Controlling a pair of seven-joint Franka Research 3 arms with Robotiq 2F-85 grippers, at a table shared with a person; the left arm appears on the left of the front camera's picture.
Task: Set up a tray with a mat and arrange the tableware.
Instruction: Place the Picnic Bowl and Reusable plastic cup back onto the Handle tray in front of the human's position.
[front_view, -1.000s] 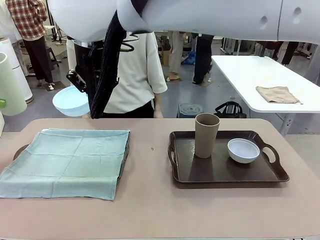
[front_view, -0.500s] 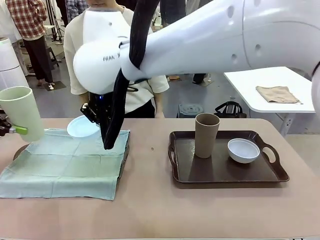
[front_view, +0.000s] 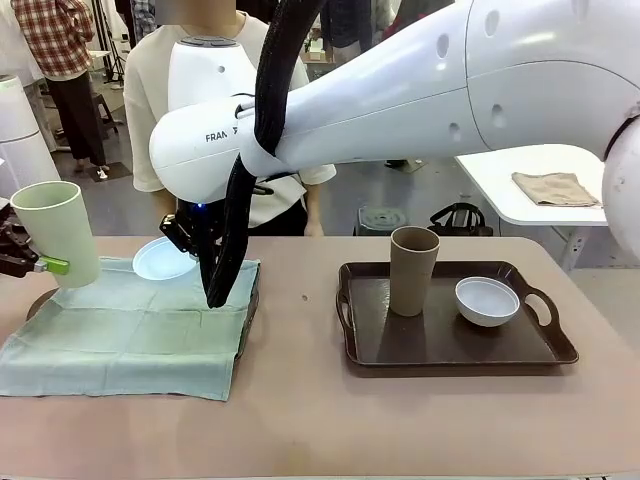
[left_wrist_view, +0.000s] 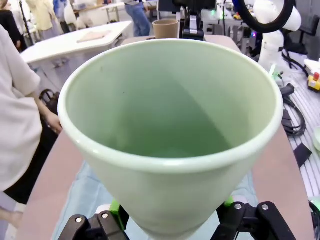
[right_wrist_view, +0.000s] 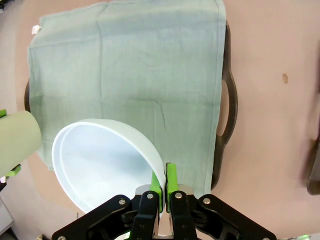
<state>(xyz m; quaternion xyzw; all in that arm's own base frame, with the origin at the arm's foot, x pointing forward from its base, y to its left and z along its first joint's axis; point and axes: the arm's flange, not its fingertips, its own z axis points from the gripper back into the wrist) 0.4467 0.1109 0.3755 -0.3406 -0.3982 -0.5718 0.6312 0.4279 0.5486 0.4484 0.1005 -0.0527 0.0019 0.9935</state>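
Above the far left corner of the green mat, the left gripper was clamped on the pale green tumbler, which stood nearly vertical with its mouth up. Over the mat's far edge, the right gripper pinched the rim of the light blue bowl, tilted with its hollow towards the robot. The brown tumbler and whitish bowl stood upright in the other tray.

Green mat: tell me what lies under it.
A dark tray: its handles and rim poke out past the green mat. The tray's floor is covered, so anything on it stays hidden.
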